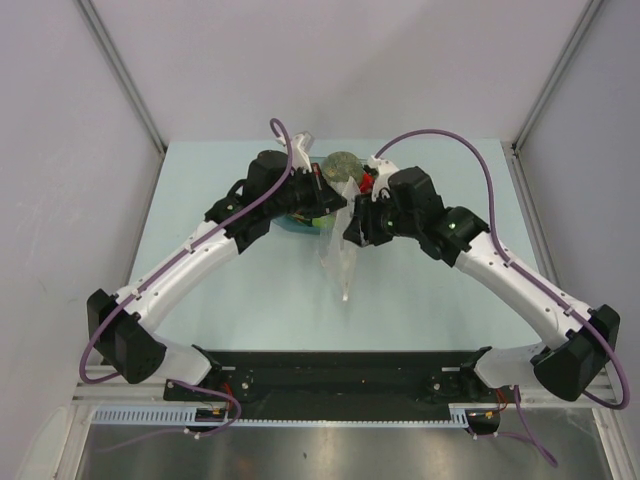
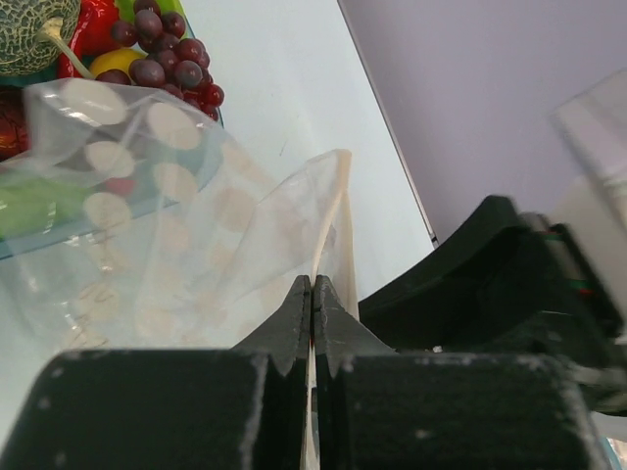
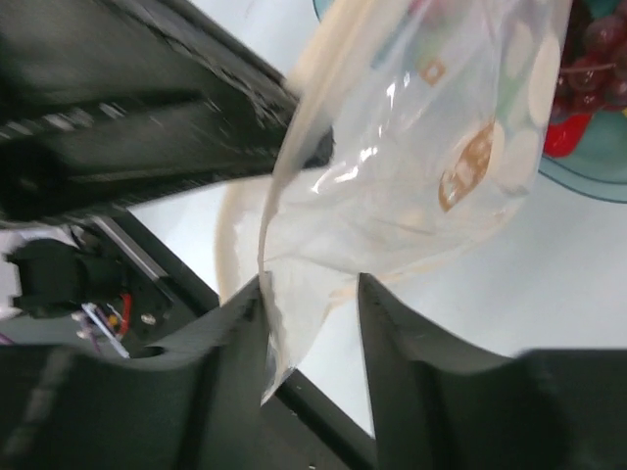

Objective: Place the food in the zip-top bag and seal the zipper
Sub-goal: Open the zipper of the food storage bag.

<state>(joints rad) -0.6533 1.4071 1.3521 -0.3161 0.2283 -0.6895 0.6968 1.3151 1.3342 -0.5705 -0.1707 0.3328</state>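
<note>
The zip-top bag [image 1: 338, 250] is clear with white dots and hangs between both grippers above the table. My left gripper [image 2: 313, 284] is shut on the bag's edge; the bag [image 2: 176, 225] spreads out in front of it. My right gripper [image 3: 312, 284] is open, and the bag [image 3: 411, 166] has an edge between its fingers, lying against the left one. The grey-green bumpy ball [image 1: 340, 165] and the dark red grapes [image 2: 167, 54] lie in the blue bowl [image 2: 98, 227], outside the bag. The grapes also show in the right wrist view [image 3: 588, 69]. I cannot make out the zipper strip.
The blue bowl [image 1: 298, 222] sits under my left gripper [image 1: 325, 200], partly hidden, and also holds a yellow lemon [image 2: 113, 61] and a red fruit [image 2: 93, 24]. My right gripper [image 1: 358, 222] is close beside the left. The black rail [image 1: 340, 370] runs along the near edge.
</note>
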